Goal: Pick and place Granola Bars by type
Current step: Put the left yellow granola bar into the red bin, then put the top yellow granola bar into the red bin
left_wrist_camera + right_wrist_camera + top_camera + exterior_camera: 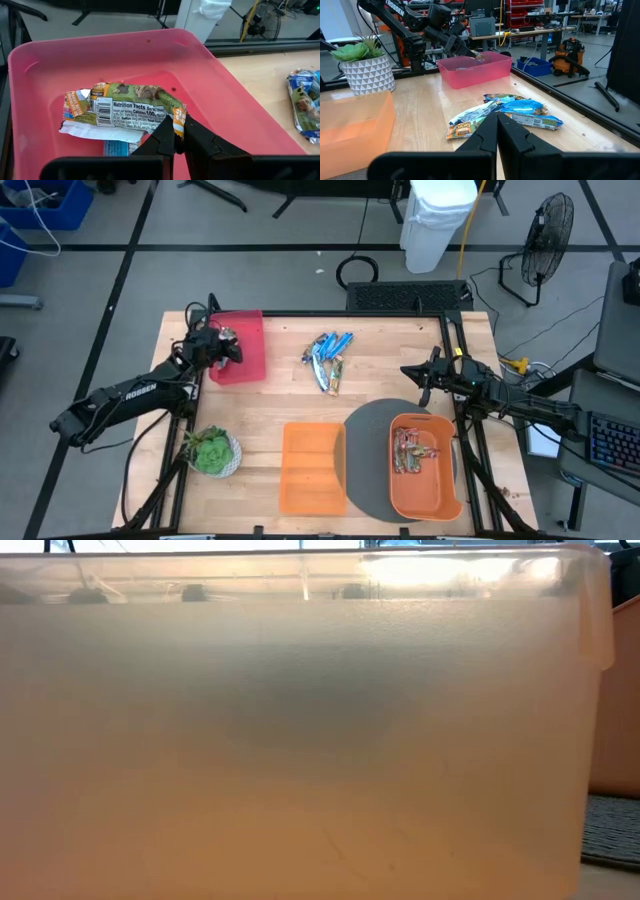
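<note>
Left tool over the pink bin, right tool waiting.
An orange bin (425, 465) at the bench's near right held tan bars (410, 448); the right tool (424, 377), clenched empty, hung beyond it. Blue bars (329, 356) lay mid-bench. At the far left, the left tool (179, 136) pinched a green-wrapped bar (127, 107) inside the pink bin (60, 65).

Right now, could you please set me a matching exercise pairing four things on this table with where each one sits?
Things:
1. pink bin
2. orange bin
3. pile of blue bars
4. plant in white bowl

Places:
A. on the dark round mat
B. bare wood in the middle of the table's far half
C. far left, under the left gripper
D. near left edge of the table

Pairs: 1-C, 2-A, 3-B, 4-D
</note>
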`<state>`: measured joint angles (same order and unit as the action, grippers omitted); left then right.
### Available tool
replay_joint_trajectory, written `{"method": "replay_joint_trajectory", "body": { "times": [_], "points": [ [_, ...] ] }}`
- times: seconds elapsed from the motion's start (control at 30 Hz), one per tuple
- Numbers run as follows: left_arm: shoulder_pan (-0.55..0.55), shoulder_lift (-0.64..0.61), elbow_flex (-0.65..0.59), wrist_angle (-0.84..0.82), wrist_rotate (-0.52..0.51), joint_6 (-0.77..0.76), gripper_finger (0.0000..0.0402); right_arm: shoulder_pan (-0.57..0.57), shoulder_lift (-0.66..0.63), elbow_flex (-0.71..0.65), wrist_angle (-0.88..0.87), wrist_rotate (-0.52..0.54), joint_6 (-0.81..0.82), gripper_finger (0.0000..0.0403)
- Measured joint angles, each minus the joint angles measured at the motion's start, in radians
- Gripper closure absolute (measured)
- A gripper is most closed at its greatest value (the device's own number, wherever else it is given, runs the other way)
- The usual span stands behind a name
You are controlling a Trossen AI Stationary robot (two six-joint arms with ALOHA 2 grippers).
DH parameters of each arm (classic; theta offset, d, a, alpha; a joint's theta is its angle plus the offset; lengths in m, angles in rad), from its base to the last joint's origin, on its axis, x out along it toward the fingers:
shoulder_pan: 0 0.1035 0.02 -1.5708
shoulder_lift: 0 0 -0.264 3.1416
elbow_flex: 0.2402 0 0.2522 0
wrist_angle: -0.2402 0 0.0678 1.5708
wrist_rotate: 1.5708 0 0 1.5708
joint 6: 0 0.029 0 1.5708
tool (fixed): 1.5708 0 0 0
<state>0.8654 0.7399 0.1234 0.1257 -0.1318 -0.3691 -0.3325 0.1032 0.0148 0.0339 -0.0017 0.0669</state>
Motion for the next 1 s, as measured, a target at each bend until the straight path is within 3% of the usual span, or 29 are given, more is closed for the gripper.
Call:
{"method": "replay_joint_trajectory", "body": {
  "times": [0.23,0.57,0.8,0.87,1.0],
  "points": [
    [0.0,0.0,0.0,0.0,0.0,-0.01,0.0386,0.0,0.0,0.0,0.0,0.0,0.0,0.0403],
    [0.0,0.0,0.0,-0.001,-0.001,-0.014,0.0322,0.0,0.0,0.0,0.0,0.0,0.0,0.0403],
    [-0.001,0.0,0.0,0.001,0.002,-0.027,0.0315,0.0,0.0,0.0,0.0,0.0,0.0,0.0403],
    [-0.006,0.0,0.0,0.031,0.045,-0.026,0.0315,0.0,0.0,0.0,0.0,0.0,0.0,0.0403],
    [-0.038,0.0,0.0,0.226,0.236,-0.031,0.0314,0.0,0.0,0.0,0.0,0.0,0.0,0.0403]
  ]
}}
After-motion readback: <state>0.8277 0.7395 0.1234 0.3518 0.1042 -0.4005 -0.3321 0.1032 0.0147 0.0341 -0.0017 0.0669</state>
